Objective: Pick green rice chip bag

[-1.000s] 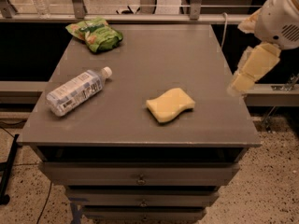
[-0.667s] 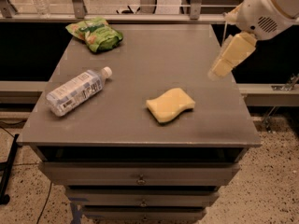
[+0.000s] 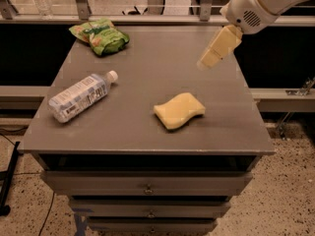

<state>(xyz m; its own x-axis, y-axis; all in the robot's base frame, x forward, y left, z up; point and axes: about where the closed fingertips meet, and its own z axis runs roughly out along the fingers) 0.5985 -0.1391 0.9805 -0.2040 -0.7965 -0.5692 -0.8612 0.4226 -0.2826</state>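
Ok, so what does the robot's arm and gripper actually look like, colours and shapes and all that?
The arm is a smooth, rounded white shell with a pale tan band and a small round patch of dark grille holes near its end. The gripper, hanging above the far right part of the grey table, is a blocky cream-yellow piece. No cables or lettering show.

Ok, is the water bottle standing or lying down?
Lying on its side: the water bottle rests flat on the table, cap pointing back-right. The gripper hovers over the far right side.
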